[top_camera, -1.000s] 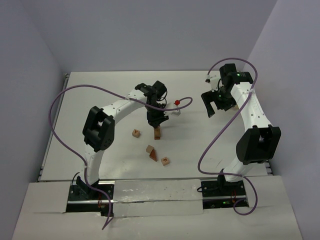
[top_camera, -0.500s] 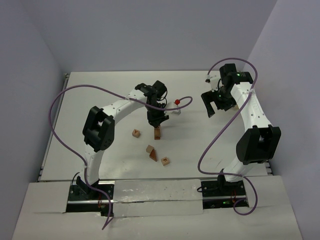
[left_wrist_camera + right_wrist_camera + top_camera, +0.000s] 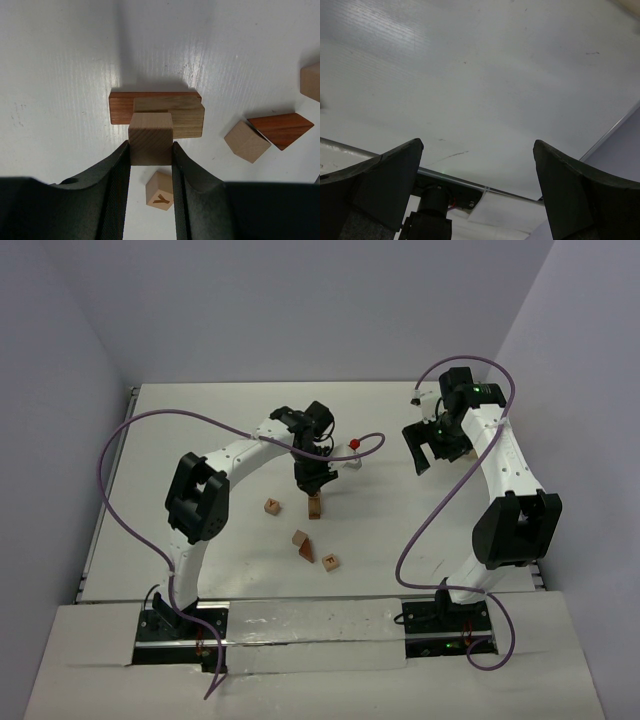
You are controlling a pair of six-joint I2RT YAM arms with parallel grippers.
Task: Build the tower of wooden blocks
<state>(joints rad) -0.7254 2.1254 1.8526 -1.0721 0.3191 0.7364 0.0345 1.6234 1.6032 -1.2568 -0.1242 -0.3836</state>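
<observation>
My left gripper (image 3: 313,483) (image 3: 150,147) is shut on a plain tan cube (image 3: 150,135) and holds it right over the wood block tower (image 3: 315,506). In the left wrist view the tower is a tan oblong (image 3: 186,116) lying on a reddish-brown bar (image 3: 121,107). I cannot tell whether the cube touches the oblong. Loose blocks lie nearby: a lettered "Y" cube (image 3: 160,190) (image 3: 271,506), a tan cube (image 3: 247,141) (image 3: 299,537), a reddish-brown wedge (image 3: 281,129) (image 3: 305,551) and another cube (image 3: 331,562). My right gripper (image 3: 432,452) (image 3: 477,150) is open and empty, raised at the back right.
A small red ball on a white piece (image 3: 353,446) is fixed to the left wrist, just behind and right of the tower. The left arm's purple cable loops over the table's left half. The table's right edge rail (image 3: 470,182) shows in the right wrist view.
</observation>
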